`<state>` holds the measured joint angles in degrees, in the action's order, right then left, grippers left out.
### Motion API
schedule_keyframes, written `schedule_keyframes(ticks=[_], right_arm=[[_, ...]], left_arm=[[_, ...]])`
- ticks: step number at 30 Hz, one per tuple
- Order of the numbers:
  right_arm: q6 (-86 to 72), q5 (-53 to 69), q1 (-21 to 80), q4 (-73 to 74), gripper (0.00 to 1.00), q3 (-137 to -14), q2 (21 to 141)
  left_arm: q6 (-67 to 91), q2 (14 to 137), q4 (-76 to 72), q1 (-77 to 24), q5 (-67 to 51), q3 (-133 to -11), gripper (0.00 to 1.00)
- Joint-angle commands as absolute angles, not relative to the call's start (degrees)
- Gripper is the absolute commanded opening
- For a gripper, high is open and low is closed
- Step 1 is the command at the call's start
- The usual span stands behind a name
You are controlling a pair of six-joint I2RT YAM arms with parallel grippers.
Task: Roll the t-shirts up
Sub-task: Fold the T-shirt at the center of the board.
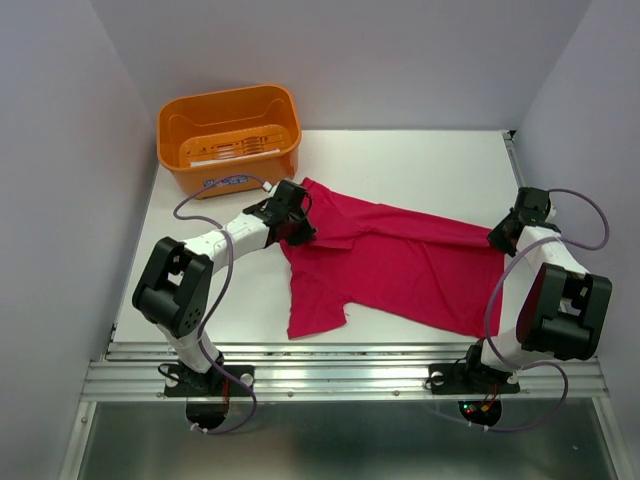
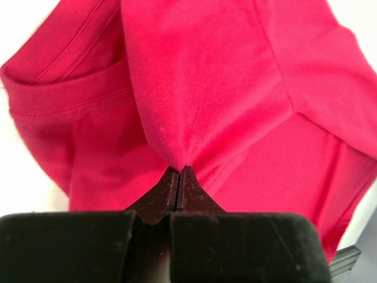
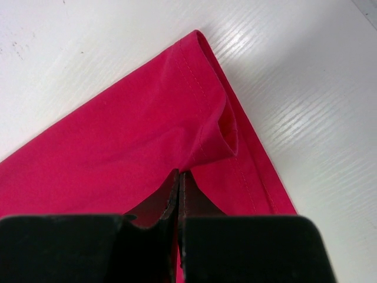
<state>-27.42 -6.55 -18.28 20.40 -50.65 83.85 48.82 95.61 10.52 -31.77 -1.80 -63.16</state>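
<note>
A crimson-pink t-shirt [image 1: 400, 265] lies spread across the white table, partly folded, one sleeve hanging toward the front edge. My left gripper [image 1: 297, 228] is shut on a pinch of the shirt near its collar end; in the left wrist view the cloth [image 2: 194, 106] tents up from the closed tips [image 2: 179, 171]. My right gripper [image 1: 500, 238] is shut on the shirt's hem corner at the right; in the right wrist view the hem [image 3: 212, 106] folds over just ahead of the closed tips [image 3: 179, 174].
An orange basket [image 1: 230, 137] stands at the back left of the table [image 1: 420, 165], just behind my left gripper. Grey walls enclose the table on three sides. A metal rail [image 1: 350, 375] runs along the front edge.
</note>
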Motion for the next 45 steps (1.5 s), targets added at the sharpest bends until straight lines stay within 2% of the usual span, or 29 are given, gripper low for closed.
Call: schedule_keyframes(ticks=[1,13,15,16,17,18,20,22,28,31,32,35,39,45], right_arm=[[-27.6,-8.9,-18.3,19.7,0.01,-49.7,82.0],[-27.5,-10.5,-18.3,20.7,0.01,-48.4,80.7],[-27.7,-11.0,-18.3,21.3,0.12,-48.2,80.7],[-27.8,-11.3,-18.3,21.4,0.21,-48.3,80.5],[-27.9,-11.9,-18.3,21.7,0.33,-48.3,80.2],[-27.9,-12.2,-18.3,22.4,0.38,-48.9,79.9],[-27.9,-12.8,-18.3,23.4,0.51,-49.7,79.1],[-27.8,-14.1,-18.3,24.7,0.54,-51.3,77.7],[-27.7,-11.6,-18.3,25.7,0.52,-54.6,75.5],[-28.1,-6.5,-16.0,24.3,0.41,-55.4,77.7],[-28.6,-6.1,-15.0,23.9,0.32,-55.5,78.5],[-29.0,-6.0,-9.9,22.3,0.22,-56.6,82.7],[-30.5,-4.2,-8.4,19.6,0.2,-58.8,89.4],[-31.8,-4.9,-8.4,18.0,0.19,-60.2,96.1]], left_arm=[[49.4,93.8,9.1,-31.7,-0.6,-60.3,0.0],[47.6,95.4,8.4,-31.8,0.3,-59.3,0.0],[46.9,95.7,8.7,-31.8,-1.8,-59.4,0.1],[46.7,95.6,9.0,-31.7,-2.0,-59.9,0.18],[46.0,95.4,10.4,-31.6,-1.9,-60.5,0.36],[45.4,94.9,10.9,-31.6,-1.3,-61.4,0.43],[43.6,93.8,12.8,-30.8,-0.6,-62.7,0.52],[42.3,91.7,14.5,-29.5,4.0,-64.8,0.53],[35.4,92.1,15.6,-28.3,9.2,-74.1,0.52],[33.6,95.6,14.0,-28.4,6.7,-78.3,0.48],[33.4,96.8,13.5,-28.4,6.2,-79.4,0.45],[32.5,101.6,12.9,-28.4,4.4,-83.8,0.36],[31.3,108.8,11.7,-28.4,3.2,-88.4,0.32],[29.7,118.2,10.4,-28.4,2.3,-95.2,0.31]])
